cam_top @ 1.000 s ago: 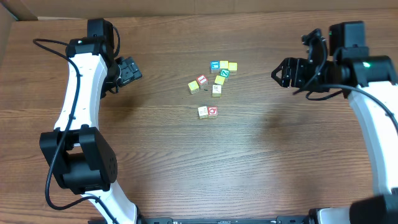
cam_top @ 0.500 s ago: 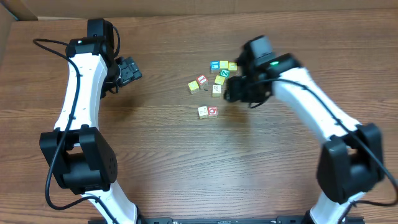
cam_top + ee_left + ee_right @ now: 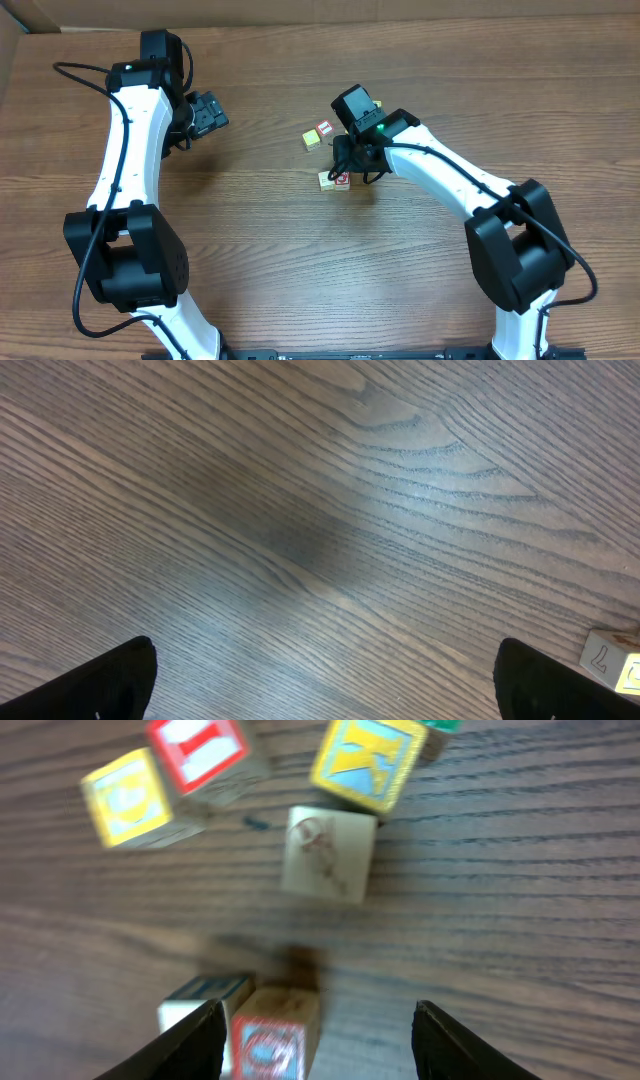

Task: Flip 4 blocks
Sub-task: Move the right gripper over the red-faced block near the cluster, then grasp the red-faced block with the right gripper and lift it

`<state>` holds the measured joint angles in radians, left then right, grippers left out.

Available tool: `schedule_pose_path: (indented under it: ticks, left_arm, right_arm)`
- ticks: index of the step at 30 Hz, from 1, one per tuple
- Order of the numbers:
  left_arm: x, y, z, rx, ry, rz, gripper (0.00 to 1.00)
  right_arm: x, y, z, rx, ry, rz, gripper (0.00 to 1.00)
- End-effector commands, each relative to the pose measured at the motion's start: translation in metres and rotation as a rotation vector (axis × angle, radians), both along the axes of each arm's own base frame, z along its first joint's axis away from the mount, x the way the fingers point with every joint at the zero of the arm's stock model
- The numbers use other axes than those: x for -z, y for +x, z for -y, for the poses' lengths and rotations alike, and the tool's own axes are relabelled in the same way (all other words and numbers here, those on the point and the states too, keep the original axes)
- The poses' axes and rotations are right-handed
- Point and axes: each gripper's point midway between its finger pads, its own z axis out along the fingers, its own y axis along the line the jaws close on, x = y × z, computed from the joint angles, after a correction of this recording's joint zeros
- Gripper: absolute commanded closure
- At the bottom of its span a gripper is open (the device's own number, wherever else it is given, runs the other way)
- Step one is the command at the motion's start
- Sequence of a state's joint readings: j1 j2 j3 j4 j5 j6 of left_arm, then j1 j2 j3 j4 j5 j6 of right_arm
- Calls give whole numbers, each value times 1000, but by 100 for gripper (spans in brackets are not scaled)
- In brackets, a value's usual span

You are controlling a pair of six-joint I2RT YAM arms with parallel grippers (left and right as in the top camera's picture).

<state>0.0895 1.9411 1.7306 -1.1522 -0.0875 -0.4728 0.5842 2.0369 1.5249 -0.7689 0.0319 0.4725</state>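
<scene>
The right gripper point(image 3: 322, 1038) hangs low over the blocks point(image 3: 324, 129) on the counter point(image 3: 250, 260), its jaws partly apart and holding nothing; a red block point(image 3: 272, 1042) shows in the gap between its fingers point(image 3: 195, 1035), close to one of them and touching a cream-and-blue block point(image 3: 205, 998) half hidden by that finger. Just ahead of the gripper lies a cream block point(image 3: 328, 852); farther ahead lie a yellow block point(image 3: 125, 800), a red-edged block point(image 3: 200, 745) and a K block point(image 3: 368, 762), all blurred. The left gripper point(image 3: 207, 115) hangs well apart from the right one, jaws wide and empty.
</scene>
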Motion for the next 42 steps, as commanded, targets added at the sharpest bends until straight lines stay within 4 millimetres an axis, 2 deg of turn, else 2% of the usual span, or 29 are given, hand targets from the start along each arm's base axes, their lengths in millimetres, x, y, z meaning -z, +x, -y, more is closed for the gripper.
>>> schedule_pose_path:
  ticks: [1,6,15,22,29,34,38,42]
  left_arm:
    - [-12,3,-3,-18,9,35,0]
    - [-12,3,-3,-18,9,35,0]
    - [-12,3,-3,-18,9,35,0]
    - [-12,3,-3,-18,9,35,0]
    - [-12,3,-3,-18,9,35,0]
    - [-12,3,-3,-18,9,35,0]
    - [-12,3,-3,-18,9,35,0]
    - [-12,3,-3,-18,9,35,0]
  right_arm:
    - [11,6,1,86,1,1,39]
    - [20,0,-7,65,7,-23,39]
    - [23,-16,-15,31,-10,-59,39]
    - [27,-36,-15,6,-51,-110,38]
    - [26,-32,-17,3,-46,-95,38]
    - [25,-28,-20,2,-31,-76,49]
    - [27,-35,-15,3,-54,-106,48]
    - [29,-33,-17,2,-45,-92,48]
